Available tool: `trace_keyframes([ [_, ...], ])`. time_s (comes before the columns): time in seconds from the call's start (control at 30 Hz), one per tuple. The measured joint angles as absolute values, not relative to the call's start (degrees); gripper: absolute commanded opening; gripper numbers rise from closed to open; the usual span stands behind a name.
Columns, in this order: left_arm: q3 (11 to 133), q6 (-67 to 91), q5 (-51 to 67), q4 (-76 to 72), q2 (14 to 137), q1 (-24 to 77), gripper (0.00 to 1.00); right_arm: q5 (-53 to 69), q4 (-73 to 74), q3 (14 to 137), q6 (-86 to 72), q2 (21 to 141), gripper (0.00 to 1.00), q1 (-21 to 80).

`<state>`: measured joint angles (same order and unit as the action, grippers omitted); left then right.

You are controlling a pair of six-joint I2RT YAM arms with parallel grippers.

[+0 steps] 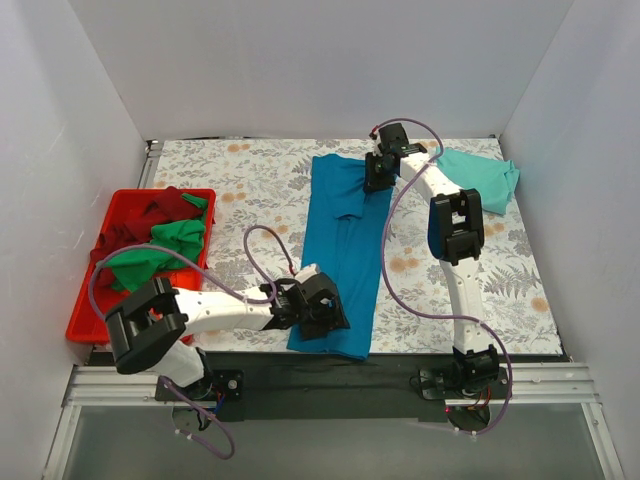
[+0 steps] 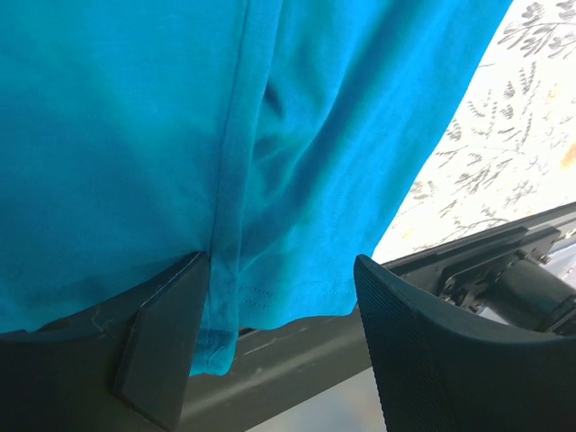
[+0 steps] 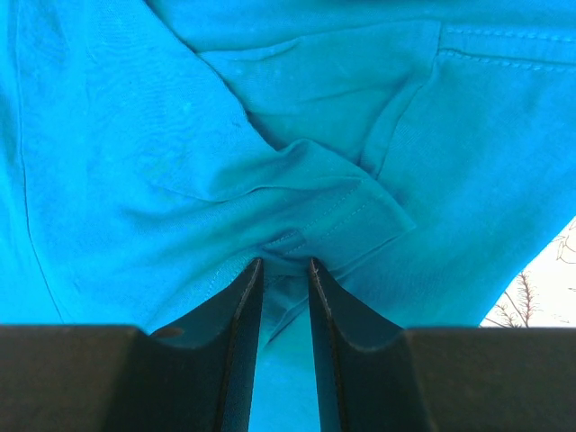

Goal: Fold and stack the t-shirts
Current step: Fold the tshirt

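Note:
A deep blue t-shirt (image 1: 345,250) lies as a long strip down the middle of the table, its near hem hanging over the front edge. My left gripper (image 1: 325,310) is at that near hem. In the left wrist view (image 2: 279,333) its jaws stand wide apart, with the hem (image 2: 270,297) lying between and over the fingers (image 2: 166,342). My right gripper (image 1: 378,175) is at the shirt's far end. In the right wrist view (image 3: 285,265) it is slightly open over a bunched fold of the blue cloth (image 3: 270,117). A pale mint green t-shirt (image 1: 485,180) lies at the far right.
A red plastic tray (image 1: 85,300) at the left holds bright green shirts (image 1: 175,240) and dark red shirts (image 1: 165,205). The flowered tablecloth (image 1: 250,190) shows between tray and blue shirt. White walls close in the left, back and right. A black rail (image 2: 504,261) runs along the front edge.

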<state>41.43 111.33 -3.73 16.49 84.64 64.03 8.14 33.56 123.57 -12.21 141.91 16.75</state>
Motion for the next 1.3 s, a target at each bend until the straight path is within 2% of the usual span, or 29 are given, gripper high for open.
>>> trace_keyframes([
  [0.27, 48.6, 111.37, -3.66, 15.84, 91.64, 64.31, 0.65, 8.88, 33.56, 123.66, -11.73, 141.93, 0.34, 16.75],
  [0.47, 52.03, 110.21, -3.9, 16.84, 91.31, 64.34, 0.66, 9.93, 33.98, 123.11, -11.05, 140.7, 0.34, 16.62],
  [0.57, 51.86, 109.89, -3.88, 18.76, 88.18, 64.6, 0.66, 10.26, 34.96, 120.46, -10.24, 135.9, 0.34, 16.56],
  [0.7, 50.02, 109.73, -4.58, 22.85, 80.29, 65.54, 0.65, 10.15, 35.09, 113.56, -9.56, 122.78, 0.34, 16.51],
  [0.87, 45.65, 110.43, -7.75, 30.96, 71.7, 66.22, 0.65, 8.97, 32.42, 96.49, -9.72, 99.98, 0.34, 17.04],
  [1.0, 41.54, 111.96, -10.07, 36.73, 68.38, 66.39, 0.65, 5.89, 29.15, 76.38, -11.86, 84.03, 0.34, 21.02],
  [1.17, 38.28, 113.03, -11.07, 40.66, 66.52, 66.87, 0.65, 3.2, 30.15, 52.12, -18.13, 72.23, 0.34, 30.72],
  [1.3, 37.58, 113.49, -11.55, 42.02, 65.32, 66.92, 0.65, 1.39, 32.88, 41.1, -25.91, 63.79, 0.34, 39.29],
])
